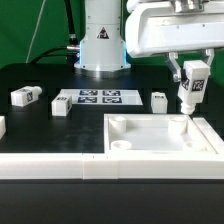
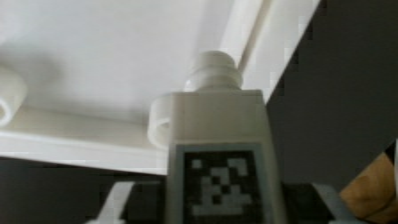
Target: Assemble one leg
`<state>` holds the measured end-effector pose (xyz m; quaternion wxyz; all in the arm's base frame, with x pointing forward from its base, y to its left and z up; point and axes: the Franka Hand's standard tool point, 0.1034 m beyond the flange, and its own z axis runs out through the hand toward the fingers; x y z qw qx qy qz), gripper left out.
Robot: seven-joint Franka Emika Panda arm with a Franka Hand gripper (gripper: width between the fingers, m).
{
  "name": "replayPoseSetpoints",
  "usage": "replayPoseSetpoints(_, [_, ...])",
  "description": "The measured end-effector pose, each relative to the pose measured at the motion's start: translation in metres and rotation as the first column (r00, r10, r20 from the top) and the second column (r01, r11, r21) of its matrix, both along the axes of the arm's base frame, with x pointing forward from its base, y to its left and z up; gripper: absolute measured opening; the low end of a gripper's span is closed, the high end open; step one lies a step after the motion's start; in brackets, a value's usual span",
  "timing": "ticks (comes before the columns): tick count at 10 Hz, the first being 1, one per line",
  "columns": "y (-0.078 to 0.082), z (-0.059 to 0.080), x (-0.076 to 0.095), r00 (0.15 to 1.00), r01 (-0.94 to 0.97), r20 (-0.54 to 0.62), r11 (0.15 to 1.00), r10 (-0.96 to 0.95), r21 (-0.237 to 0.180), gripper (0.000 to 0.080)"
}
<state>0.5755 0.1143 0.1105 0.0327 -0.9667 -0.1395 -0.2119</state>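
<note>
My gripper point(image 1: 192, 76) is shut on one leg point(image 1: 189, 92), a small white block with a black-and-white tag, and holds it upright. The leg's lower end hangs just above the far right corner of the large white panel point(image 1: 150, 146). In the wrist view the gripper point(image 2: 221, 206) holds the leg point(image 2: 217, 125) with its tag facing the camera. The leg's narrow tip points at the panel's round socket near that corner. I cannot tell whether the tip touches the panel.
Three more loose legs lie on the black table: one at the exterior view's left point(image 1: 26, 96), one beside it point(image 1: 61, 107) and one right of the marker board point(image 1: 159, 101). The marker board point(image 1: 98, 97) lies before the robot base point(image 1: 102, 45).
</note>
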Motion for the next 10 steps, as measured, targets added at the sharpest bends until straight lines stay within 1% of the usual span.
replayPoseSetpoints(2, [0.003, -0.001, -0.002, 1.000, 0.001, -0.004, 1.000, -0.001, 0.003, 0.0291])
replayPoseSetpoints(4, [0.003, -0.002, -0.002, 1.000, 0.002, -0.006, 1.000, -0.002, 0.003, 0.0291])
replayPoseSetpoints(5, [0.003, -0.003, 0.001, 1.000, 0.001, -0.009, 1.000, -0.001, 0.003, 0.0291])
replayPoseSetpoints(6, [0.006, -0.004, 0.015, 1.000, -0.001, -0.008, 1.000, 0.001, 0.007, 0.0291])
replayPoseSetpoints(7, [0.008, -0.004, 0.034, 1.000, -0.014, 0.000, 1.000, 0.014, 0.007, 0.0291])
replayPoseSetpoints(8, [0.005, -0.004, 0.049, 1.000, -0.025, 0.005, 1.000, 0.025, 0.003, 0.0291])
replayPoseSetpoints(9, [0.001, -0.003, 0.056, 1.000, -0.020, 0.013, 1.000, 0.020, 0.003, 0.0291])
replayPoseSetpoints(10, [-0.001, -0.006, 0.058, 1.000, -0.019, 0.013, 1.000, 0.019, 0.002, 0.0291])
